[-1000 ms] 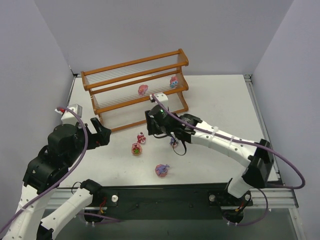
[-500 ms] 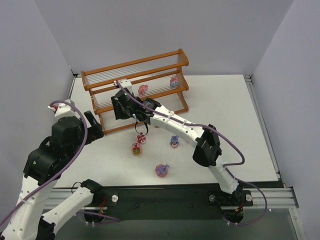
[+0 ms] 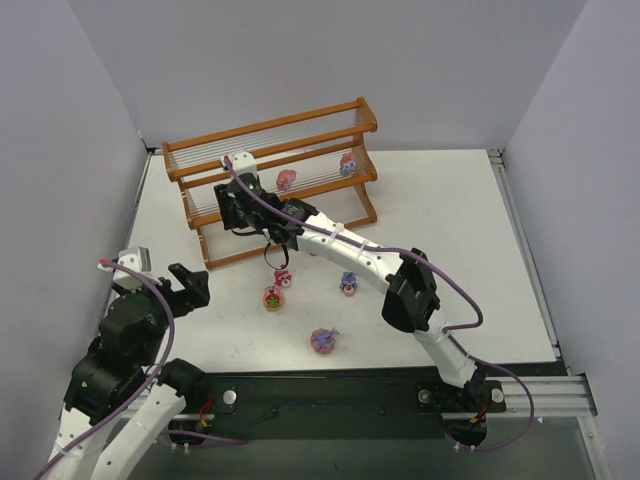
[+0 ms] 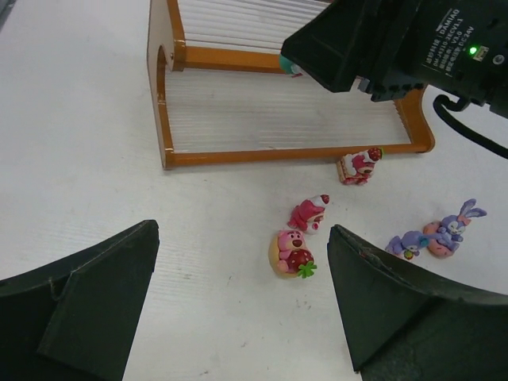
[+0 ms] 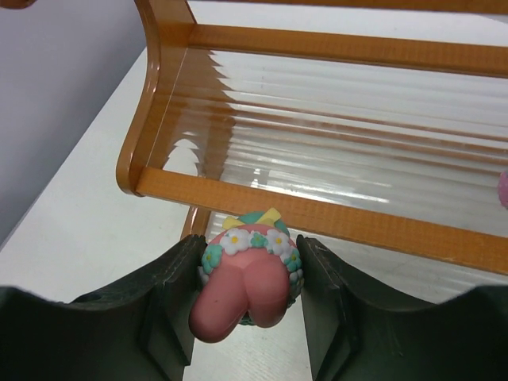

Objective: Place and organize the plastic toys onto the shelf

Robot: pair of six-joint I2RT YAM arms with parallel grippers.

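The right gripper (image 5: 248, 311) pinches a pink figurine (image 5: 246, 278) between its two dark fingers (image 5: 171, 305); the jaws are half closed, one on each side of the toy. The figurine has a wreath of small white and green flowers, and its two long ears point toward the wrist camera. It hangs at the left part of the shelf (image 4: 254, 155), just before an orange front rail, and it is not on the pale rods. In the top view this is at the level of the middle tier. Whether it touches the rail I cannot tell. On the middle tier, toward the right end of the shelf, stand a pink toy (image 3: 286, 179) and a blue-and-pink toy (image 3: 347, 163). On the white table (image 3: 450, 200) in front of the shelf lie a red-and-white figurine (image 4: 359, 165), a pink figurine with a red cap (image 4: 308, 213), a pink bear with a strawberry (image 4: 290, 252) and purple bunnies (image 4: 436, 234). The left gripper (image 4: 242, 294) hangs in front of the left end of the shelf, its jaws spread wide and holding nothing.
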